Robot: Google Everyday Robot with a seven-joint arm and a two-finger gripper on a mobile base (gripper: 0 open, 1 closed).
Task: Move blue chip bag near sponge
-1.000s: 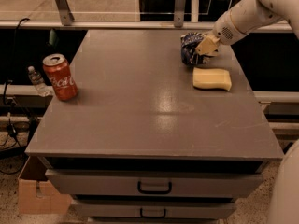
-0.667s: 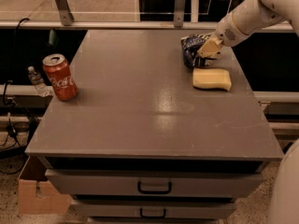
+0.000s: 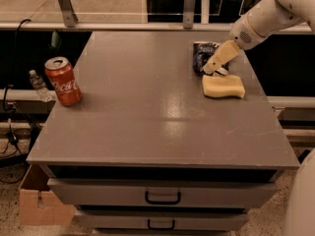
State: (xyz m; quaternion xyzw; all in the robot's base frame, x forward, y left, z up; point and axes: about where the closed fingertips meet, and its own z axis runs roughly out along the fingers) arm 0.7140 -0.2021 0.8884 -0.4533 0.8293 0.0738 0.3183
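The blue chip bag (image 3: 202,56) lies on the grey table top (image 3: 147,107) at the back right, just behind the sponge. The sponge (image 3: 224,86) is a pale yellow block lying flat a short way in front of the bag, with only a small gap between them. My gripper (image 3: 215,63) reaches in from the upper right on a white arm. Its tan tip sits over the right edge of the bag and just above the sponge's back edge, hiding part of the bag.
A red soda can (image 3: 63,80) stands near the table's left edge. A small plastic bottle (image 3: 38,85) sits off the table to the left. Drawers (image 3: 162,196) are below the front edge, a cardboard box (image 3: 37,205) on the floor, and a rail (image 3: 147,26) behind the table.
The gripper has shifted slightly towards the sponge. The bag now lies flatter on the table, in about the same spot beside the sponge. The can has not moved, but the sponge has shifted slightly towards the front.
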